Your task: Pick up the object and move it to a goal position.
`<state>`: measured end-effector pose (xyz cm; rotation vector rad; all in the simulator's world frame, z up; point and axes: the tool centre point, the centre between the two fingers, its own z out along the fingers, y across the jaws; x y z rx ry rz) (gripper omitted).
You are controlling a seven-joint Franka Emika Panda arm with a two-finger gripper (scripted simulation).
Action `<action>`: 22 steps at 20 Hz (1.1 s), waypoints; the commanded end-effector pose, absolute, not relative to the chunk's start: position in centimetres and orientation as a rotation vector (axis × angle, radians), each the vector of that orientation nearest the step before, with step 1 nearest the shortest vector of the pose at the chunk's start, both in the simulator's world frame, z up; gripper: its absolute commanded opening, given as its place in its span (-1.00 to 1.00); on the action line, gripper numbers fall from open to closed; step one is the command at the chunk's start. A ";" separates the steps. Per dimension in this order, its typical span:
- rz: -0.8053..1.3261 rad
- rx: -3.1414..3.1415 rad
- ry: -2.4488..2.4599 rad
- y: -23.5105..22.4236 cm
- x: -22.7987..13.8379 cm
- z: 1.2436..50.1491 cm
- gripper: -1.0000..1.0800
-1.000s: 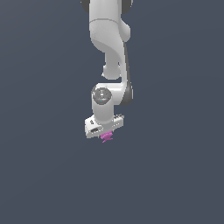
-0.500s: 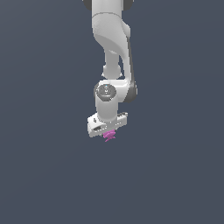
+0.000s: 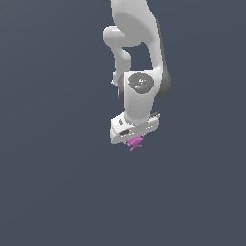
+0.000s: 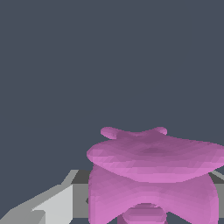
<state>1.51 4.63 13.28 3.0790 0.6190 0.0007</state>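
The fingers (image 4: 52, 205) of the Franka Panda gripper (image 3: 135, 139) are clamped on the object (image 3: 135, 142), a small magenta-pink piece with jagged, spiky lobes. In the wrist view the object (image 4: 151, 175) fills the lower right of the frame, a broad lobed cap flaring over a narrower waist, with one pale grey finger showing in the lower left corner and a dark grey part of the hand (image 4: 81, 192) behind it. Only a sliver of the other finger shows, at the right edge.

In the exterior view the object sits just below the centre of the frame, poking out from under the white gripper body (image 3: 132, 127), which is tilted with its lower end toward the exterior view's left. Only the object's lower lobes show; its upper part is covered by the hand.

Above the hand the rounded wrist joint (image 3: 140, 89), with its grey circular cap, leads up to the white arm (image 3: 132, 24), which runs out of the top of the frame. Everything hangs against a plain dark slate-blue backdrop (image 3: 48, 192), with no visible edge of any surface.
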 end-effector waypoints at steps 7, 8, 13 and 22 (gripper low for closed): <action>0.001 3.079 0.619 11.6 2.6 21.2 -1.00; 0.001 3.079 0.619 12.4 2.7 22.1 -1.00; 0.000 3.079 0.619 16.3 3.5 26.4 -1.00; 0.000 3.080 0.619 20.5 4.6 31.2 -1.00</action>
